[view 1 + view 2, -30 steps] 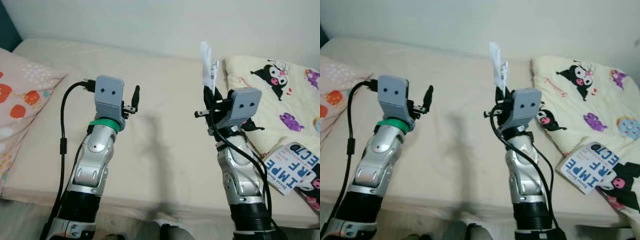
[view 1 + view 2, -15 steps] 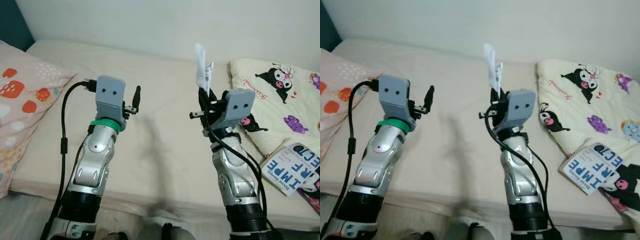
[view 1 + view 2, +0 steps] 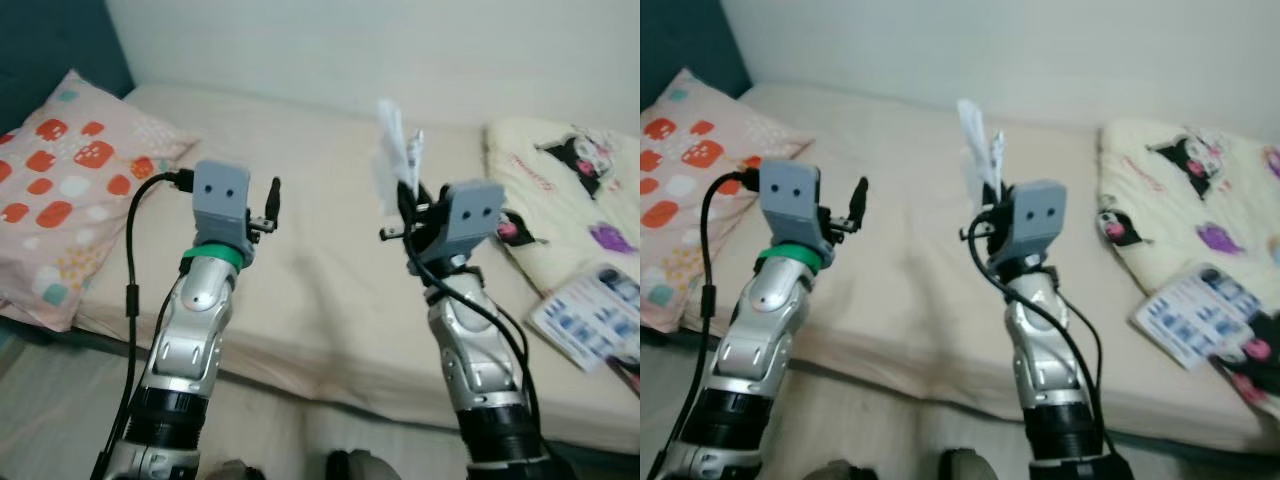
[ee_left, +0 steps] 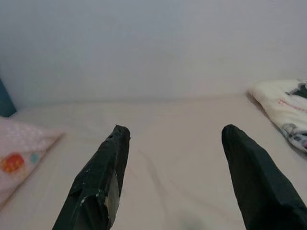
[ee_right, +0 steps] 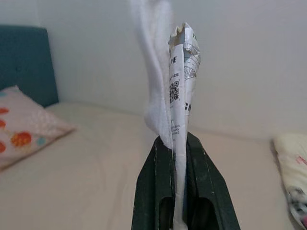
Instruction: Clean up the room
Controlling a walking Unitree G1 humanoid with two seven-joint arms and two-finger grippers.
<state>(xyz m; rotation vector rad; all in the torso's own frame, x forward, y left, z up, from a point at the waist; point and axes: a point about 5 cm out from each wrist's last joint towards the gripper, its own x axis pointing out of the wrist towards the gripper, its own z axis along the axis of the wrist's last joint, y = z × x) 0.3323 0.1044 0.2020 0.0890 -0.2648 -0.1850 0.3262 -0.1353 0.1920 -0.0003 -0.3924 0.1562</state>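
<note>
My right gripper point(image 3: 407, 192) is raised over the bed and shut on a white printed paper wrapper point(image 5: 181, 86) that sticks up from between its fingers; a QR code and print show on it. The same wrapper point(image 3: 395, 150) flaps above the right wrist housing. My left gripper point(image 3: 272, 200) is held up over the left half of the mattress, fingers point(image 4: 103, 172) spread open with nothing between them.
A cream mattress point(image 3: 300, 270) spans the view against a white wall. A pink pillow with red prints point(image 3: 70, 190) lies at the left by a teal headboard. A cream cartoon blanket point(image 3: 580, 170) and a blue-and-white book point(image 3: 590, 315) lie at the right.
The camera has swung left and back, so the pillow and the bed's front edge show more and the blanket has slid right. Both arms keep their pose; the wrapper stays gripped.
</note>
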